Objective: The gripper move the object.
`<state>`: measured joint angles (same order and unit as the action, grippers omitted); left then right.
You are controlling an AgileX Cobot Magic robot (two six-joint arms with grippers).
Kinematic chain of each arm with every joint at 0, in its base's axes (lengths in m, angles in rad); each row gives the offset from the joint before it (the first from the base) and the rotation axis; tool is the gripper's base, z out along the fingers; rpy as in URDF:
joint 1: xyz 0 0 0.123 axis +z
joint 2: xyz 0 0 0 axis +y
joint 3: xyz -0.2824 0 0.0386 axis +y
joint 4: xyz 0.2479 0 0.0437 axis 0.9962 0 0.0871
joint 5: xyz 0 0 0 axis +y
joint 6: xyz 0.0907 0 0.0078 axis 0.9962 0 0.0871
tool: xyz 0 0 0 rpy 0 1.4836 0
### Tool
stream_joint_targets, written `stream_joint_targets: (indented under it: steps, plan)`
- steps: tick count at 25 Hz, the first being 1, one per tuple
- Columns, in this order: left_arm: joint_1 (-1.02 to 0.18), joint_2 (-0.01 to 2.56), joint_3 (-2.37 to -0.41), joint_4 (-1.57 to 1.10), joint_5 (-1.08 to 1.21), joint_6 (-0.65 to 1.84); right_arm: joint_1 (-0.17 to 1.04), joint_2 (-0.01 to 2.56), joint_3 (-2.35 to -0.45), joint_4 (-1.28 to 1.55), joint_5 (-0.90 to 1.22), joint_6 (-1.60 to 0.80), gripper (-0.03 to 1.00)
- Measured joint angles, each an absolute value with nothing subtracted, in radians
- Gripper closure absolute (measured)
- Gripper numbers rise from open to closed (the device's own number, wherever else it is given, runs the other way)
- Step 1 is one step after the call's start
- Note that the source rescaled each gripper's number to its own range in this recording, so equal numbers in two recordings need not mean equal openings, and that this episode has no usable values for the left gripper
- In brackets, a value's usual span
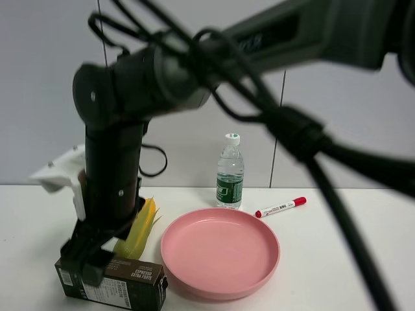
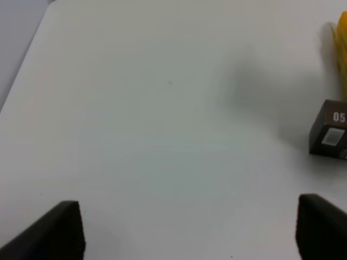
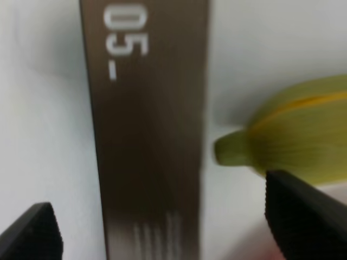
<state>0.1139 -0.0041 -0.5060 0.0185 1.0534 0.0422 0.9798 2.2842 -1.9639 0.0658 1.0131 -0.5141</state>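
Two claws, both released. My right claw (image 3: 165, 230) hangs over the carton (image 3: 152, 135) with its fingers (image 3: 303, 216) spread to either side of it, gripping nothing. The carton lies flat at the front left of the worktop (image 1: 337, 259), the corn cob (image 3: 303, 135) just beside its long side. A pink plate (image 1: 220, 253) sits close on its right, with a bottle (image 1: 229, 175) and a marker (image 1: 280, 208) behind. My left claw (image 2: 187, 233) hovers over white worktop, with the carton's "05" end off to one side.

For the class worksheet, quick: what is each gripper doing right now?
Left gripper: open, holding nothing.
Right gripper: open, fingers either side of the brown carton, not gripping it.
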Motion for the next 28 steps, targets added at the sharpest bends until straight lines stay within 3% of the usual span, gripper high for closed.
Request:
stream_joint_targets:
  steps: [9, 14, 21, 28]
  plan:
    - [0.114, -0.004, -0.506, 0.018, 1.053, 0.042, 0.938, 1.957, -1.964, -0.043, 1.01, -0.307, 0.19]
    - [0.114, -0.004, -0.506, 0.018, 1.053, 0.042, 0.852, 1.923, -1.964, -0.221, 1.142, -0.151, 0.19]
    - [0.114, -0.004, -0.506, 0.018, 1.053, 0.042, 0.756, 1.888, -1.951, -0.228, 1.213, -0.048, 0.19]
    - [0.114, -0.004, -0.506, 0.018, 1.053, 0.042, 0.614, 1.705, -1.653, -0.174, 1.159, -0.034, 0.19]
